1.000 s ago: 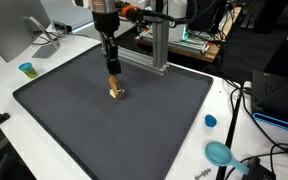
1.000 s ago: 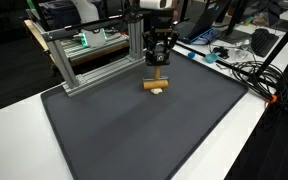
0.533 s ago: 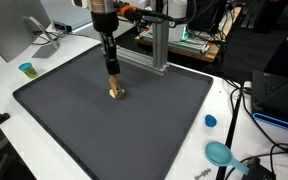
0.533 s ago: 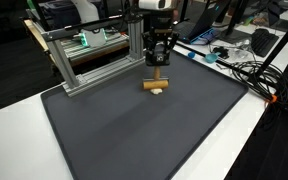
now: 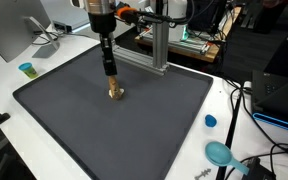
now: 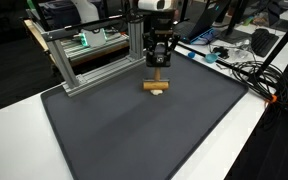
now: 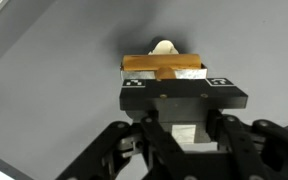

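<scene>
Your tool stands upright over the upper middle of the dark grey mat, its fingers drawn together on the upright stem of a small wooden T-shaped piece. In the wrist view the tan crossbar sits at the upper centre of the frame, just above the tool body, with a small pale rounded piece behind it; whether that piece is part of the same object or a separate one you cannot tell.

Risks, as judged from here:
- The grip is on a narrow stem. If the stem sits off-centre between the fingers, the piece may twist or pivot under any sideways motion.
- The crossbar rests on or just above the mat; a lateral move without lift would drag it and could lever it out of the pinch.
- The aluminium frame stands near, in the upper left of that exterior view. A wide swing toward it risks contact with the arm.

Appearance of the piece: light brown, wood-like, short horizontal bar with a pale lump under it, in the upper middle of the mat in both exterior views. A blue cap and a teal object lie on the white tabletop, well apart at the lower right.
</scene>
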You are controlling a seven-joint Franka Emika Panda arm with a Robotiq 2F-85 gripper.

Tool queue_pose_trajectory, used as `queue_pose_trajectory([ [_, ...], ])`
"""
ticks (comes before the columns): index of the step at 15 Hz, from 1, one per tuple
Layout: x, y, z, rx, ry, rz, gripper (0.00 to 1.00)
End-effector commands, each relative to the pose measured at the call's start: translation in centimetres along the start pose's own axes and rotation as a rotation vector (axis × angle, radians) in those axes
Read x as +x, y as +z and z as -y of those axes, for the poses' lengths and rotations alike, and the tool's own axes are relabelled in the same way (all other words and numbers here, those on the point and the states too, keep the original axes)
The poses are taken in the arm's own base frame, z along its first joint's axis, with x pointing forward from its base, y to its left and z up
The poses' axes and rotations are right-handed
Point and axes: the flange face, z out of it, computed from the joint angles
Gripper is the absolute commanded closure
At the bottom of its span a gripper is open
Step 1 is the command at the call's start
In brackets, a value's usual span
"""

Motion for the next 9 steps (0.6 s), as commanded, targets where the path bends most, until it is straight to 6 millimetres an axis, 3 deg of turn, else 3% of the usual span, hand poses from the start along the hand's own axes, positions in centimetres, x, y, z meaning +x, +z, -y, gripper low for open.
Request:
queue_pose_trajectory([
  [1, 0.6, 3.2, 0.6, -0.036, 0.027, 0.019, 0.79],
  [5, 0.8, 3.5, 0.9, -0.041, 0.048, 0.029, 0.79],
  [9, 2.1, 3.4, -0.4, -0.04, 0.124, 0.014, 0.79],
])
